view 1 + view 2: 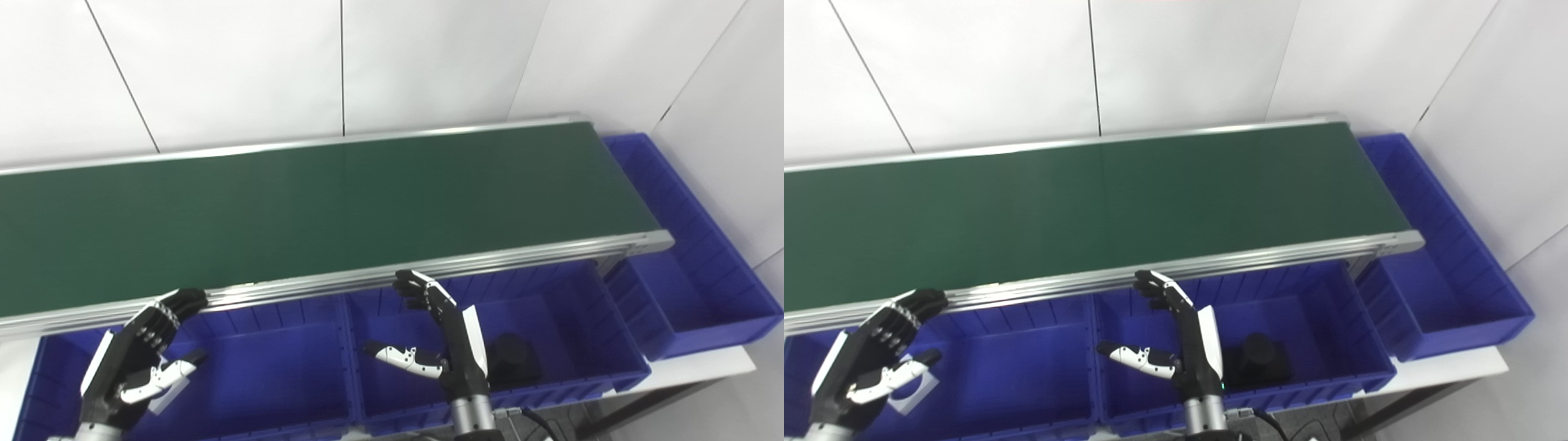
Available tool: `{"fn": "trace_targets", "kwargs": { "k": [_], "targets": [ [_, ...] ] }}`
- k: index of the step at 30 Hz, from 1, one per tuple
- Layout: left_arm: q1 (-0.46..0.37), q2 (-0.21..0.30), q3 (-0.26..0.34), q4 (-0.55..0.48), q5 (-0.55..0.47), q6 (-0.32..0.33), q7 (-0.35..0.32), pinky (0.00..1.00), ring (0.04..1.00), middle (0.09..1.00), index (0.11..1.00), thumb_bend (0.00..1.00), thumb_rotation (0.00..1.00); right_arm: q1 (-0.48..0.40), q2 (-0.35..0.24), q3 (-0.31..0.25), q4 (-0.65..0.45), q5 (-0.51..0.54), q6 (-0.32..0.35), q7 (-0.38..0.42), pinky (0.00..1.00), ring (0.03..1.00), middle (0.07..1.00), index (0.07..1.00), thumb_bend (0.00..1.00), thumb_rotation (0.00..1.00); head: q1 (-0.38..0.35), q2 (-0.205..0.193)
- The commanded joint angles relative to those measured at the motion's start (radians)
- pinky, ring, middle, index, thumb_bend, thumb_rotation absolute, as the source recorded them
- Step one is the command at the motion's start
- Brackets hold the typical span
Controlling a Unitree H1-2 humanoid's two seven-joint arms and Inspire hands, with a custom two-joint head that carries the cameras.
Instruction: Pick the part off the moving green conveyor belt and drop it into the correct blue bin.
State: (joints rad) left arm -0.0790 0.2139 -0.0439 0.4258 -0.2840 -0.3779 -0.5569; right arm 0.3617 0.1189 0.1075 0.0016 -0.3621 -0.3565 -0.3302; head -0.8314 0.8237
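Belt (318,208) bare of parts, so both hands wait above the blue bins (275,373), left hand (138,361) and right hand (441,337) each spread and holding nothing, while a dark part (511,361) already lies in the bin beside the right hand.

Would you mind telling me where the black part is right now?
The black part lies in the right-hand front blue bin below the conveyor belt, just right of the open right hand.
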Motion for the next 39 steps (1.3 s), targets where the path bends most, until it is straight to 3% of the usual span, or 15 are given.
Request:
{"fn": "trace_targets", "kwargs": {
  "k": [1,6,9,13,14,15,16,17,20,27,39],
  "targets": [
    [-0.033,0.011,-0.003,-0.025,-0.008,0.004,-0.014,0.88,0.789,0.776,0.748,0.66,0.06,0.01,0.023,-0.003,-0.034,-0.009,-0.005,-0.017,0.69,0.721,0.726,0.764,0.66,0.14,0.006,0.001],
    [-0.018,0.0,-0.011,-0.037,0.005,0.002,-0.008,0.88,0.786,0.775,0.746,0.67,0.05,0.025,0.012,-0.013,-0.028,0.005,-0.032,-0.009,0.7,0.722,0.732,0.764,0.66,0.13,0.054,-0.012],
    [0.007,-0.025,-0.019,-0.05,0.023,-0.016,0.013,0.86,0.774,0.768,0.734,0.69,0.03,0.037,-0.014,-0.024,-0.023,0.03,-0.049,0.007,0.7,0.723,0.734,0.76,0.66,0.14,0.173,-0.034],
    [0.063,-0.074,-0.035,-0.107,0.063,-0.032,0.059,0.84,0.769,0.764,0.722,0.69,0.0,0.055,-0.08,-0.038,-0.009,0.086,-0.09,0.045,0.69,0.721,0.736,0.76,0.65,0.16,0.415,-0.056],
    [0.074,-0.082,-0.039,-0.121,0.076,-0.032,0.072,0.84,0.769,0.762,0.719,0.69,0.0,0.057,-0.092,-0.04,-0.008,0.101,-0.094,0.055,0.69,0.724,0.738,0.761,0.65,0.18,0.415,-0.056],
    [0.089,-0.097,-0.044,-0.138,0.093,-0.031,0.089,0.85,0.777,0.769,0.723,0.68,0.0,0.06,-0.113,-0.047,-0.004,0.125,-0.099,0.071,0.69,0.724,0.736,0.758,0.66,0.19,0.526,-0.063],
    [0.099,-0.107,-0.048,-0.148,0.103,-0.03,0.099,0.85,0.781,0.774,0.725,0.68,0.0,0.061,-0.126,-0.05,-0.002,0.142,-0.101,0.08,0.7,0.727,0.736,0.76,0.67,0.21,0.526,-0.063],
    [0.112,-0.124,-0.052,-0.163,0.122,-0.028,0.12,0.85,0.781,0.775,0.725,0.68,0.0,0.057,-0.148,-0.055,0.005,0.166,-0.106,0.097,0.7,0.727,0.736,0.76,0.67,0.21,0.608,-0.068],
    [0.146,-0.165,-0.067,-0.207,0.178,-0.003,0.176,0.86,0.789,0.79,0.741,0.65,0.0,0.042,-0.201,-0.066,0.023,0.233,-0.111,0.139,0.69,0.724,0.73,0.753,0.69,0.22,0.725,-0.074],
    [0.173,-0.189,-0.09,-0.251,0.239,0.021,0.241,0.88,0.807,0.813,0.764,0.58,0.0,0.004,-0.247,-0.066,0.064,0.276,-0.113,0.176,0.64,0.697,0.716,0.745,0.72,0.25,0.758,-0.074],
    [0.165,-0.163,-0.091,-0.22,0.193,-0.005,0.229,0.88,0.808,0.802,0.754,0.59,0.0,0.008,-0.218,-0.052,0.052,0.24,-0.112,0.172,0.66,0.706,0.717,0.746,0.71,0.22,0.63,-0.097]
  ]
}}
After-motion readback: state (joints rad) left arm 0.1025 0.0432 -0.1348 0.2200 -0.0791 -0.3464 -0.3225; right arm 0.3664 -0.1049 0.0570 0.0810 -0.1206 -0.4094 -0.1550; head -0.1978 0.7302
